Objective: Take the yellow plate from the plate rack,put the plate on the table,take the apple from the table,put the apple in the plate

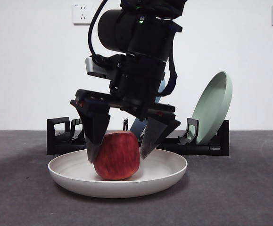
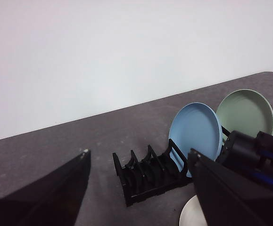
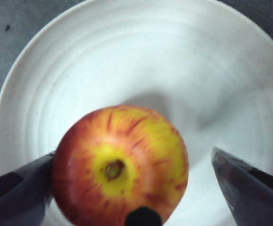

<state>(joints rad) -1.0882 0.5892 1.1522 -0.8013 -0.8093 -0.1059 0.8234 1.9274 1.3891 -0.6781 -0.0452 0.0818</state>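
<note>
Apple: you see the apple (image 1: 117, 156) in the lower middle of the front view, sitting inside the yellow plate (image 1: 167, 177). In the right wrist view the apple (image 3: 119, 165) fills the lower middle, its yellow stem end facing the camera.

Yellow plate: it lies flat on the table (image 1: 240, 197), in front of the plate rack (image 1: 61, 141). In the right wrist view its pale ringed floor (image 3: 141, 70) shows above the apple and to its left and right. In the left wrist view only a small pale edge (image 2: 189, 217) shows at the bottom.

Right gripper: your right gripper (image 1: 117, 153) comes down from the top of the front view and straddles the apple. Its jaws are spread; one touches the apple's side at the left of the frame, the other stands clear at the right, with bare plate showing between them in the right wrist view (image 3: 131, 188).

Left gripper: your left gripper (image 2: 141, 193) hangs high and away from the plate, jaws wide apart, with nothing between them.

Plate rack: it runs along the back of the table in the middle band of the front view. In the left wrist view the rack (image 2: 145, 176) sits in the lower middle.

Other plates: a green plate (image 1: 214, 106) leans in the rack at the right of the front view. A blue plate (image 2: 195, 134) stands beside the green one (image 2: 245, 113) in the left wrist view.
</note>
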